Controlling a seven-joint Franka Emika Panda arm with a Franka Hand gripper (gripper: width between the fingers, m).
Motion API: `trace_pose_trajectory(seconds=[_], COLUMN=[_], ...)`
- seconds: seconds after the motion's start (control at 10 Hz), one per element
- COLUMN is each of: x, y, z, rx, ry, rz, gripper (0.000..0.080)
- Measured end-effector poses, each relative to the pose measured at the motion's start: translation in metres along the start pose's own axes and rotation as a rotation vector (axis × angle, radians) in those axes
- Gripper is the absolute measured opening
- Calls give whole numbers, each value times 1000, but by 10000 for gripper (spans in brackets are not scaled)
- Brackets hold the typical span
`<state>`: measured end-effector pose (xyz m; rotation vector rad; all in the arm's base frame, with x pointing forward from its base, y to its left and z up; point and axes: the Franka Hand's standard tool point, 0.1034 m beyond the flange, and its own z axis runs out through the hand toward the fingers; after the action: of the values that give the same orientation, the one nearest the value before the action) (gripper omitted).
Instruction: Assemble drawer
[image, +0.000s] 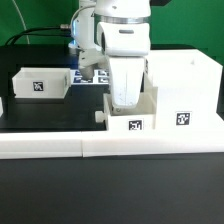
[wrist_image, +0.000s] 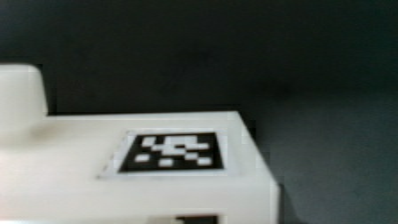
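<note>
Generally, the work surface is a black table (image: 55, 118), matte and dark, edged along the lower frame by long white bars (image: 110, 148). A green wall (image: 25, 12) fills the upper left of the frame, with dark cables (image: 40, 36) running in front of it. The marker board (image: 92, 74) lies flat behind the arm.

The drawer is in three parts:
- The housing (image: 186, 85) stands at the exterior view's right.
- One small tray (image: 40, 85) sits at the exterior view's left, well apart.
- The middle tray (image: 148, 122) sits just beside the housing.

The gripper (image: 125, 103) reaches down into the middle tray. Its fingers are hidden by the tray wall, so whether they clasp anything cannot be told. The wrist view shows a tagged white face (wrist_image: 175, 152) over the dark surface (blurred).
</note>
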<state>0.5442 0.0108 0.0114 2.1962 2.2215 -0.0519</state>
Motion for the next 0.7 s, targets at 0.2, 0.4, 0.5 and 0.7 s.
trace_pose_trajectory(seconds=[0.2,0.4,0.5,0.7], x=[6,4,3,3], y=[2,5,6,6], z=[0,0,0,0], rx=[1,-1,-3,-3], ry=[2,2,1,1], rz=[-5,-36,-44,-37], gripper=[44,44,44,44])
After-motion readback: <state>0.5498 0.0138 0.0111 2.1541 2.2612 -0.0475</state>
